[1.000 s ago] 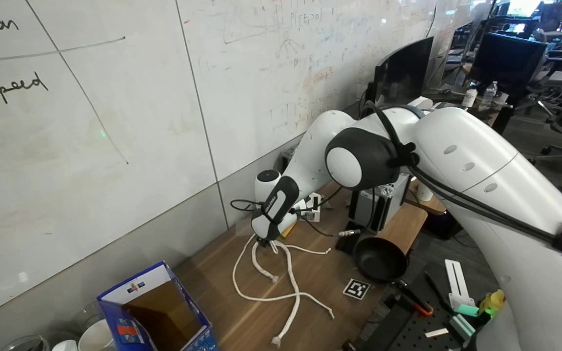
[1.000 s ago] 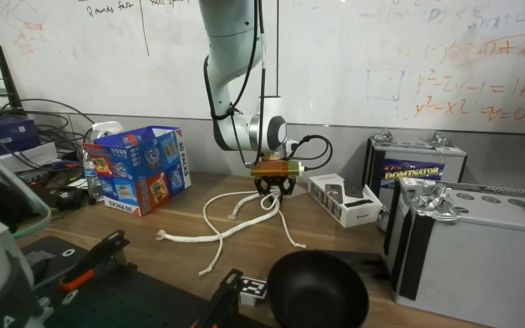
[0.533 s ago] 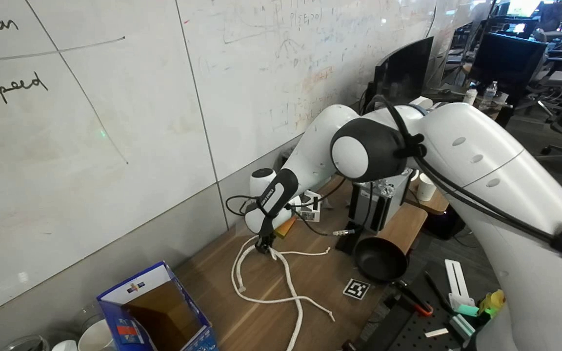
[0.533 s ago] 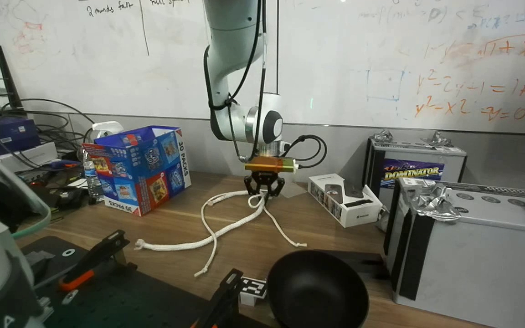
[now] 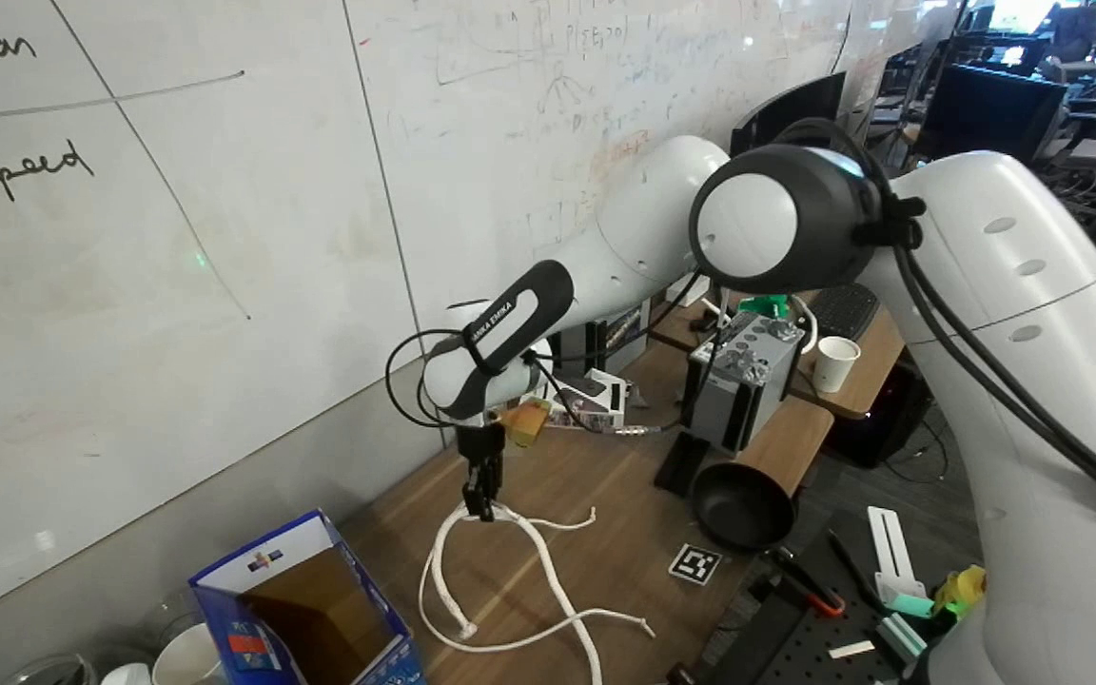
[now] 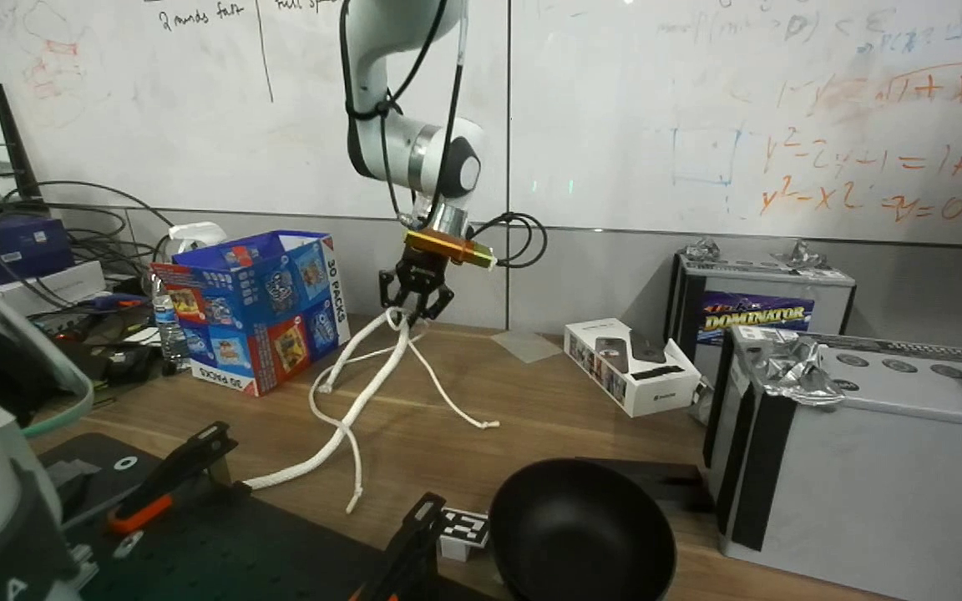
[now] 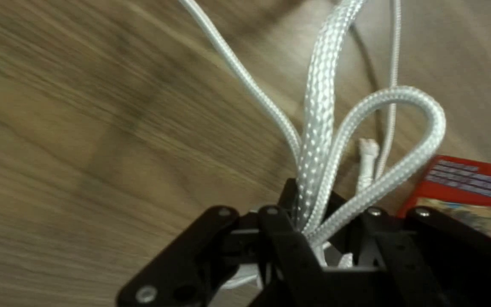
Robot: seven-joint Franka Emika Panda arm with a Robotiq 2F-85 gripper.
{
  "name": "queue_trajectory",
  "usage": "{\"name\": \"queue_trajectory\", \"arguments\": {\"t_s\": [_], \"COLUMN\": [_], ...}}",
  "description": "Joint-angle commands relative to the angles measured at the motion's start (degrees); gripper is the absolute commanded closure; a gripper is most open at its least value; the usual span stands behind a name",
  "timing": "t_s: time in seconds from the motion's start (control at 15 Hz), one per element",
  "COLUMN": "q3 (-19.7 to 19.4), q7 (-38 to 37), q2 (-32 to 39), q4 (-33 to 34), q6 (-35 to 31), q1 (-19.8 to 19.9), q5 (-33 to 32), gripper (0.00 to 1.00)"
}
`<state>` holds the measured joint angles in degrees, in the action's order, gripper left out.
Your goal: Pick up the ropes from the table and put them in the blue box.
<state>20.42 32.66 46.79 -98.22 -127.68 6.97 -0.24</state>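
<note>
The white ropes hang bunched from my gripper in both exterior views (image 5: 549,569) (image 6: 368,394). Their ends trail on the brown table (image 5: 629,538). My gripper (image 5: 479,512) is raised above the table, right of the blue box (image 5: 367,580) in both exterior views, also at the gripper (image 6: 414,310) and box (image 6: 281,292). In the wrist view the gripper (image 7: 313,204) is shut on the ropes (image 7: 319,85), with a loop sticking out beside the fingers. A red printed face, apparently the box's (image 7: 463,187), shows at the right. The box is open at the top.
A black pan (image 6: 581,530), a small marker block (image 5: 695,564) and a white phone carton (image 6: 631,367) stand on the table. Grey batteries (image 6: 857,467) stand at the right. A whiteboard wall (image 6: 615,125) runs behind. A white cup (image 5: 188,656) is beside the box.
My gripper has risen, tilted and moved towards the blue box, lifting the middle of the ropes. The rope ends have dragged along the table. The box has not moved.
</note>
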Motion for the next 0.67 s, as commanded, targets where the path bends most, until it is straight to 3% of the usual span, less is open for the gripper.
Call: {"name": "queue_trajectory", "arguments": {"t_s": [0.0, 0.27, 0.6], "q3": [2.77, 3.98, 1.46], "q7": [4.33, 5.55, 0.6], "q2": [-10.31, -19.15, -31.63], "q4": [-3.85, -2.61, -1.94], "q6": [8.77, 17.24, 23.04], "q1": [0.21, -1.22, -5.02], "q5": [6.0, 15.05, 24.15], "gripper": [0.94, 0.95, 0.96]}}
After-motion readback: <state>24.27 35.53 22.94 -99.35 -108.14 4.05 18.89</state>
